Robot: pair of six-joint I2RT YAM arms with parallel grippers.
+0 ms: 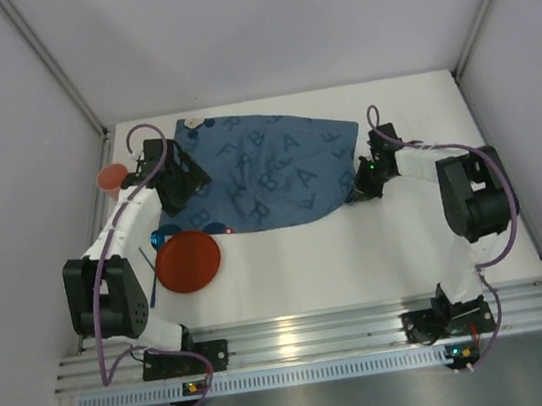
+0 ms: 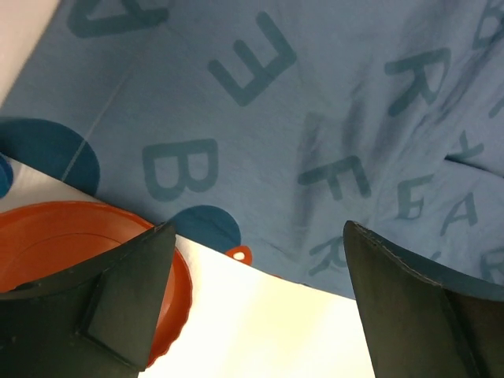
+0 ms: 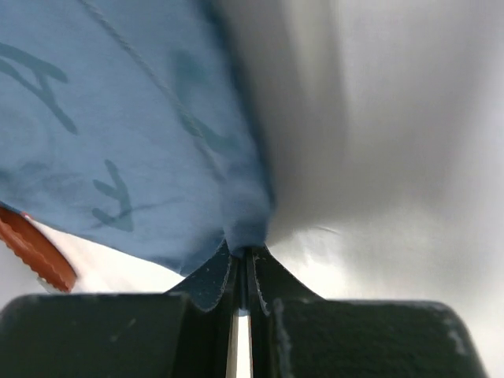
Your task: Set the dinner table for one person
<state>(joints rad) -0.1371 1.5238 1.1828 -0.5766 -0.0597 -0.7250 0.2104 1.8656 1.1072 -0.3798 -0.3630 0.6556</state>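
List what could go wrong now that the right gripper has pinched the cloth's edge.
1. The right gripper is shut on only a thin fold at the blue cloth mat's edge, so a pull could slip it free.
2. The left gripper hangs open over the mat, holding nothing, so a one-sided pull may bunch the mat.
3. The orange plate sits close to the mat's near edge, so a dragged mat might shove it.

A robotics lab cell is shown: a white counter [image 1: 378, 248] is walled in by plain grey panels [image 1: 8, 199], and the left arm [image 1: 101, 287] and right arm [image 1: 472, 195] are bolted to an aluminium rail [image 1: 320, 335].
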